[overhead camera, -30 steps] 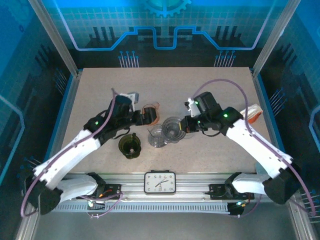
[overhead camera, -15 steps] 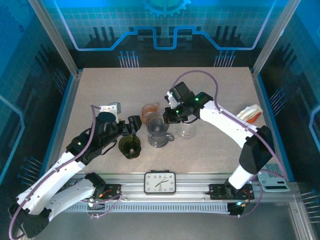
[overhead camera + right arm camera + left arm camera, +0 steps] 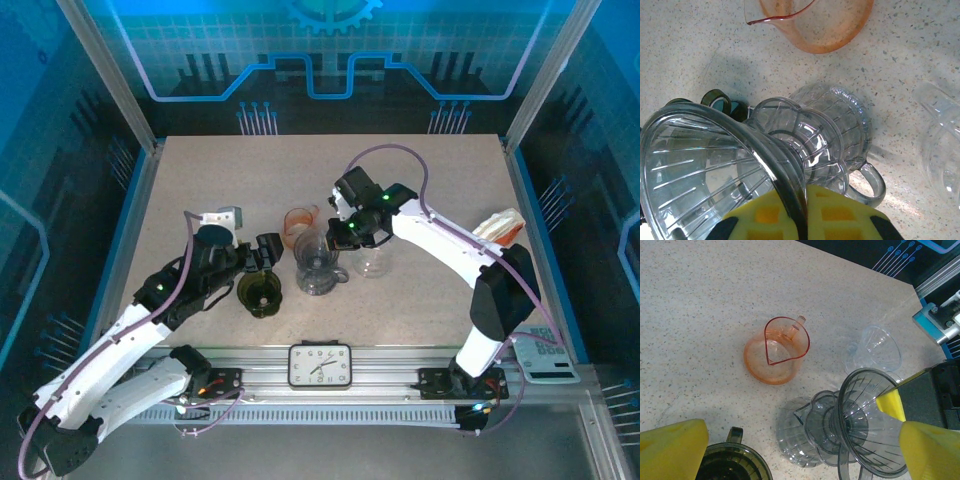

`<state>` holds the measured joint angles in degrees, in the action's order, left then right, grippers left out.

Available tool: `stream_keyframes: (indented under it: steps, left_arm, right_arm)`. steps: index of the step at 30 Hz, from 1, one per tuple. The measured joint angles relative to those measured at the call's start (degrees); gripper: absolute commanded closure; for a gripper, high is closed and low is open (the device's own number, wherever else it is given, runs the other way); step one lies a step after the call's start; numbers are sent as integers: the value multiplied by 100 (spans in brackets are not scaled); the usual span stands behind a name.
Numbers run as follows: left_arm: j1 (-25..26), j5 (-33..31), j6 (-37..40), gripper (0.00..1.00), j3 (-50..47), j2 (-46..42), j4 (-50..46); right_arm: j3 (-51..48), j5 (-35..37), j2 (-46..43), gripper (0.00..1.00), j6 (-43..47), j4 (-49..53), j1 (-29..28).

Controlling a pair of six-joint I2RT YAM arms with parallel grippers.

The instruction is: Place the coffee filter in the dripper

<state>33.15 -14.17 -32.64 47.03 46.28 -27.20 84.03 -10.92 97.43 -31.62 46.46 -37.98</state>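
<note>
The dripper, a smoky clear ribbed cone, is tilted over a clear glass server at the table's middle. My right gripper is shut on the dripper's rim, which runs between the yellow pads. The dripper has its base at the mouth of the server. My left gripper stands open to the left of the dripper, with nothing between its fingers. A white piece with an orange edge, which looks like the coffee filter, lies at the right edge.
An orange pitcher stands just behind the server. A clear cup is to its right. A dark green cup sits under my left gripper. A clock lies on the front rail.
The right gripper carried the dripper left, over the server, and has since barely moved. The left arm drew back toward the near left and now holds still.
</note>
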Motion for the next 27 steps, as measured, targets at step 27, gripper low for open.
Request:
stream_keyframes:
  steps: [27]
  left_arm:
    - [0,4,-26,1,-70,129,4]
  right_arm:
    - [35,-74,35,57,-142,-234,-153]
